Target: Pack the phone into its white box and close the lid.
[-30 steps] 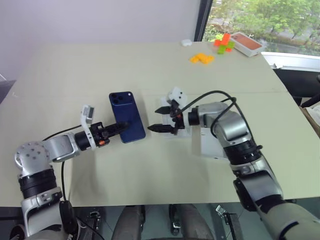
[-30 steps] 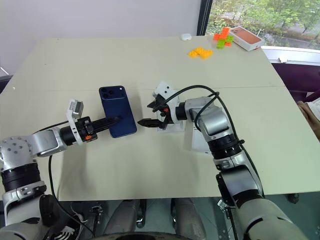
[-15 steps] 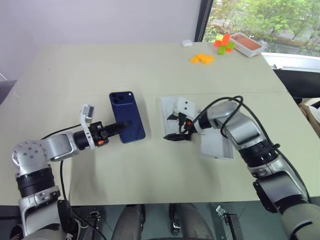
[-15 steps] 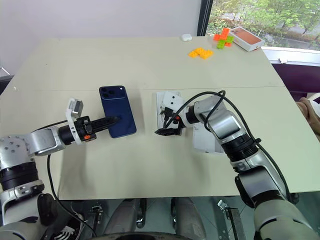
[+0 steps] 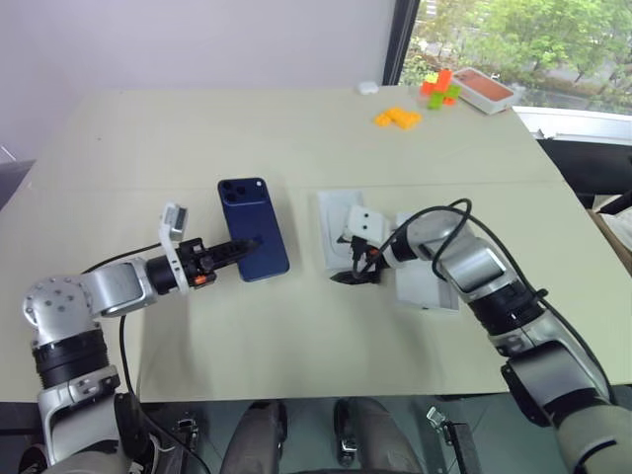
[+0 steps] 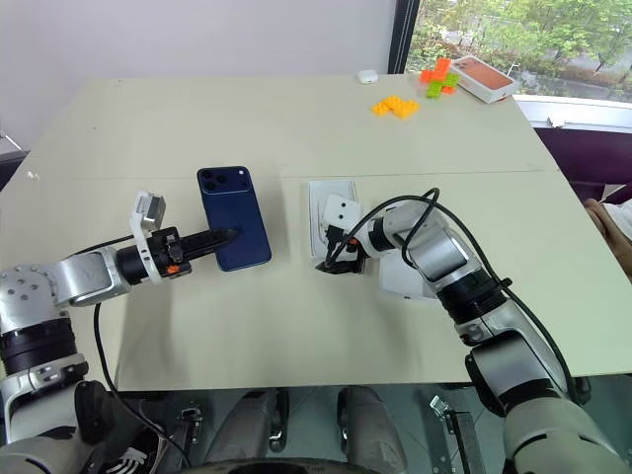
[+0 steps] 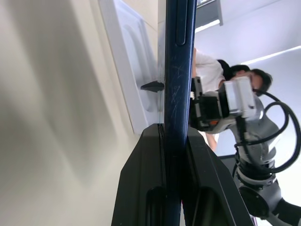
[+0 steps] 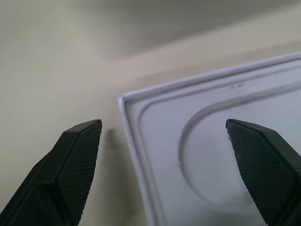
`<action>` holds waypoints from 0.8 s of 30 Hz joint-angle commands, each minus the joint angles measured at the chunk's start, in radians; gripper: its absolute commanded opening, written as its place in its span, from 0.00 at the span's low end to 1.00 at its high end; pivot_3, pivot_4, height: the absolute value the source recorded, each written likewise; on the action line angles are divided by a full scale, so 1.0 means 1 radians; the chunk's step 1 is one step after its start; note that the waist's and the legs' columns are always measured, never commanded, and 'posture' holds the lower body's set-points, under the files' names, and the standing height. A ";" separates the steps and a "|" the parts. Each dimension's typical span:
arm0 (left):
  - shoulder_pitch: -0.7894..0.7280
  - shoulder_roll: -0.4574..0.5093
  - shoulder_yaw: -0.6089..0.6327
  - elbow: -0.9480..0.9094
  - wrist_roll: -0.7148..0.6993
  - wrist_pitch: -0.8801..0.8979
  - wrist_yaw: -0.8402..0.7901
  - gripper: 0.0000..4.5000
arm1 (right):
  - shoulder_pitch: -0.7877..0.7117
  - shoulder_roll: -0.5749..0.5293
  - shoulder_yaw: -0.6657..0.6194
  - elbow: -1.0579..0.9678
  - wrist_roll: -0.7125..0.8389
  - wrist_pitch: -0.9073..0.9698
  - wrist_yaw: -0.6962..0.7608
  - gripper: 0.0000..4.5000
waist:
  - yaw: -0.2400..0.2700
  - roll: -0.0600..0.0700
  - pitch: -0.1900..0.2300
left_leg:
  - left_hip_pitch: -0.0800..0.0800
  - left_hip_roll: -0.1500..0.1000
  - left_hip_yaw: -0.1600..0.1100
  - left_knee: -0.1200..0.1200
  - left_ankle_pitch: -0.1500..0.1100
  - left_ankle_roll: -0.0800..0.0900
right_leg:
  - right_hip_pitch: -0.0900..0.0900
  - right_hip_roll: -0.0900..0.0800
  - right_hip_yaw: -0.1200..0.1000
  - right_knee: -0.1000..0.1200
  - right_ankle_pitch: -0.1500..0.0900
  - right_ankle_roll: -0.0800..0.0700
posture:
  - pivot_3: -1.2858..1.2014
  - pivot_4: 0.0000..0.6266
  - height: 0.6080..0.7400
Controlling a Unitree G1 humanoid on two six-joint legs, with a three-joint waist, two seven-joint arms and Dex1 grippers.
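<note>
1. Since a second ago, right gripper lowered from level with the phone down to the near corner of the white insert; left arm unmoved.
2. Right fingers spread wide, holding nothing, one over bare table, the other over the insert's oval recess, the corner of the insert between them.
3. Just behind that gripper, on its arm's side: a white box part lying flat, partly hidden by the forearm; tray or lid, cannot tell.
4. Left gripper clamped tight on the left long edge of the phone, dark blue back up, camera bump at the far end, held about level well above the table.
5. Seen along the left fingers: phone edge-on between them, insert and right gripper just beyond.
6. Far past both grippers, at the table's far right corner: orange blocks and an orange-topped box.
7. A person beyond the right arm in the left wrist view.
</note>
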 commanded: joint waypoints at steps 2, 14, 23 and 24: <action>-0.009 0.001 -0.002 -0.042 -0.046 -0.015 0.001 0.00 | 0.000 -0.029 0.002 -0.004 -0.027 -0.047 0.018 0.98 | 0.001 0.000 0.000 | 0.000 0.000 0.000 0.001 0.000 0.000 | 0.000 0.000 0.000 0.000 0.000 0.000 | 0.52 0.24 1.00; -0.006 0.005 -0.022 -0.050 -0.041 -0.032 0.007 0.00 | 0.020 -0.047 0.033 0.031 -0.102 -0.133 0.033 0.24 | 0.001 0.000 0.000 | 0.001 0.000 0.000 0.002 0.001 0.001 | 0.001 0.000 0.000 0.001 0.001 0.000 | 0.52 0.24 1.00; -0.007 0.009 -0.025 -0.047 -0.052 -0.032 0.017 0.00 | 0.028 -0.024 0.029 0.029 -0.114 -0.128 0.026 0.24 | 0.001 -0.001 0.000 | 0.013 0.000 0.000 0.001 0.001 0.001 | 0.014 0.000 0.000 0.000 0.000 0.000 | 0.52 0.24 1.00; -0.008 0.009 -0.025 -0.045 -0.053 -0.033 0.019 0.00 | 0.031 -0.020 0.027 0.021 -0.109 -0.117 0.029 0.24 | 0.001 -0.001 0.000 | 0.013 0.000 0.000 0.002 0.001 0.001 | 0.015 0.000 0.000 0.000 0.000 0.000 | 0.52 0.24 1.00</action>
